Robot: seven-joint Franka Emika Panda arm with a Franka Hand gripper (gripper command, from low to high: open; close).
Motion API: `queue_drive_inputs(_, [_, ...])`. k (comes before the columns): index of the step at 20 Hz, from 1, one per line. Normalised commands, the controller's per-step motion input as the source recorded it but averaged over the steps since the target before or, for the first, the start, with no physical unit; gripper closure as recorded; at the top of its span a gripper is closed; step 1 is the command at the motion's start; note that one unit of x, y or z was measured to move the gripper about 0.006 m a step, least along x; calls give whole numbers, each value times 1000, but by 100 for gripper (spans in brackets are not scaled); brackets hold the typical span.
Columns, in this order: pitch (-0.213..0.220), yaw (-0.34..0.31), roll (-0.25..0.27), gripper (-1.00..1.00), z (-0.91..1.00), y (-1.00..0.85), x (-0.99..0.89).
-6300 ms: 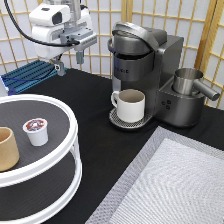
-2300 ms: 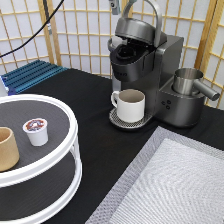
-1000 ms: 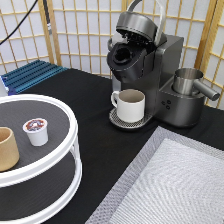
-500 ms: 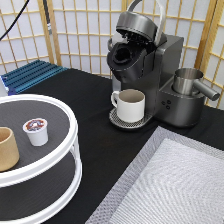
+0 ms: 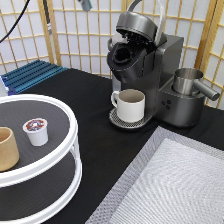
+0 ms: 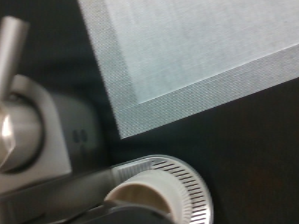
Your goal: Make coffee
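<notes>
- The coffee [image 5: 36, 131] is seen upright on the top tier of a round white stand [image 5: 70, 137], beside a tan cup [image 5: 8, 148].
- A cream mug [image 5: 130, 104] stands on the drip tray of the coffee machine [image 5: 150, 75], whose lid is raised.
- A steel jug [image 5: 188, 82] is set at the machine's side.
- The tool is only just shown at the top edge of the exterior view; its state cannot be told.
</notes>
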Motion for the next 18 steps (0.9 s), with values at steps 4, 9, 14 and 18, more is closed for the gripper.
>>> queue_drive_inputs(4, [0, -261, -142, -100, -274, -155, -326])
queue_drive_inputs(9, [0, -301, -146, -100, -283, -52, -297])
queue_drive_inputs(14, [-6, -288, -119, -100, -349, -117, -352])
queue_drive_inputs(18, [-22, -253, -74, -100, -401, -273, -368])
